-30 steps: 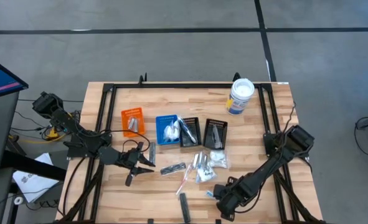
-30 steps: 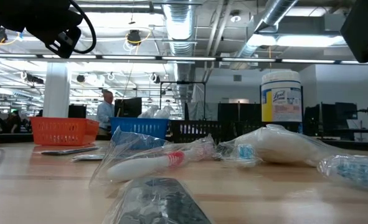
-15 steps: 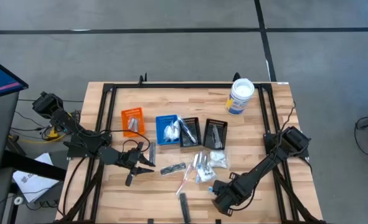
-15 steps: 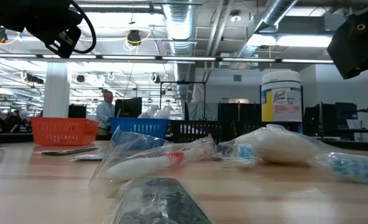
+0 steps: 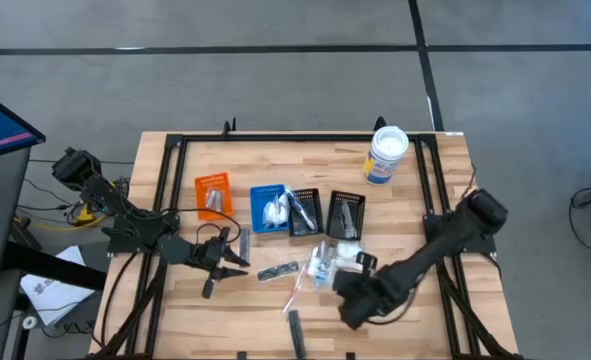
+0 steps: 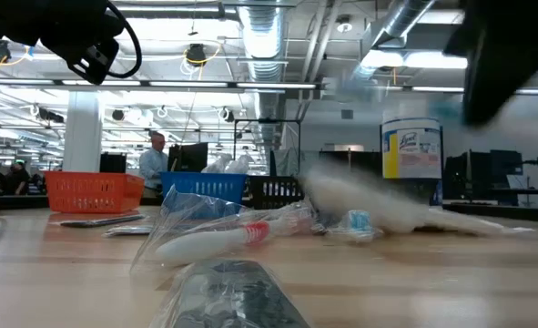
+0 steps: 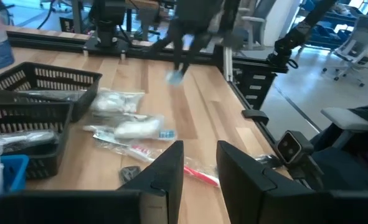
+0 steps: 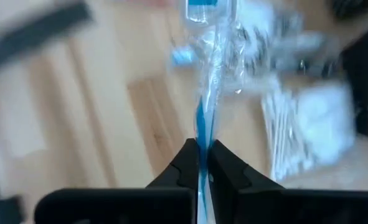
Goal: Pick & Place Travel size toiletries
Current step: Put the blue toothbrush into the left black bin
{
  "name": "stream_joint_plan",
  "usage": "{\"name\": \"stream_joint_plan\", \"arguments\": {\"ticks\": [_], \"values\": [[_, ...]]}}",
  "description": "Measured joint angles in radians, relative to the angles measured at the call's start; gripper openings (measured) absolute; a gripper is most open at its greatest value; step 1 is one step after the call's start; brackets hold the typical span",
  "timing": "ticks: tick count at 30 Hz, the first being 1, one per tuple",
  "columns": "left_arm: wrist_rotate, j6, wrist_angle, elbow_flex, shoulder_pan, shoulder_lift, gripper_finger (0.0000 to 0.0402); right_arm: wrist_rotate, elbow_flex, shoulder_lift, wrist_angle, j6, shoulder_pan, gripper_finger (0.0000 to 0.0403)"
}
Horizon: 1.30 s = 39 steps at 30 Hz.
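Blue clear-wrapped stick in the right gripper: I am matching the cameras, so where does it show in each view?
High view: blue clear-wrapped stick at the right gripper, lower middle.
Low view: cannot be made out.
Left wrist view: hanging blue blur, upper middle.
Right wrist view: centre, pinched in the right gripper.
Landmark: white tub, also in the low view.

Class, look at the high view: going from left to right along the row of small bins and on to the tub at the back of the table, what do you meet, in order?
orange bin → blue bin → first black bin → second black bin → white tub
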Motion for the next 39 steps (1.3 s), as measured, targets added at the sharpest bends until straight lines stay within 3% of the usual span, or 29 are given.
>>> {"name": "stream_joint_plan", "arguments": {"ticks": [7,13,16,18,21,23,28,33,39], "values": [[-0.003,0.0,0.012,0.0,0.013,0.0,0.009,0.367,0.03,-0.194,0.139,-0.154,0.013,0.0005],[-0.004,-0.001,0.094,0.0,0.013,0.0,0.009,0.609,0.03,-0.257,0.438,-0.488,0.028,0.0005],[-0.005,-0.009,0.181,0.0,0.013,0.0,0.009,0.6,0.03,-0.244,0.65,-0.827,0.019,0.0005],[-0.005,-0.034,0.242,0.0,0.013,0.0,0.009,0.53,0.034,-0.219,0.732,-1.123,0.015,0.0005],[-0.003,-0.113,0.305,0.0,0.018,0.0,0.009,0.529,0.029,-0.153,0.749,-1.513,0.007,0.0005],[0.044,-0.198,0.321,0.0,0.041,0.0,0.009,0.568,0.029,-0.101,0.756,-1.731,-0.016,0.0005],[0.308,-0.504,0.329,0.0,0.143,0.004,0.009,0.789,0.03,0.042,0.843,-2.228,-0.087,0.0006],[0.52,-0.796,0.329,0.0,0.238,0.036,0.009,0.782,0.04,0.132,0.939,-2.421,-0.139,0.0007],[0.548,-0.879,0.289,0.0,0.308,0.119,0.009,0.768,0.038,0.162,1.038,-2.504,-0.152,0.0005]]}}
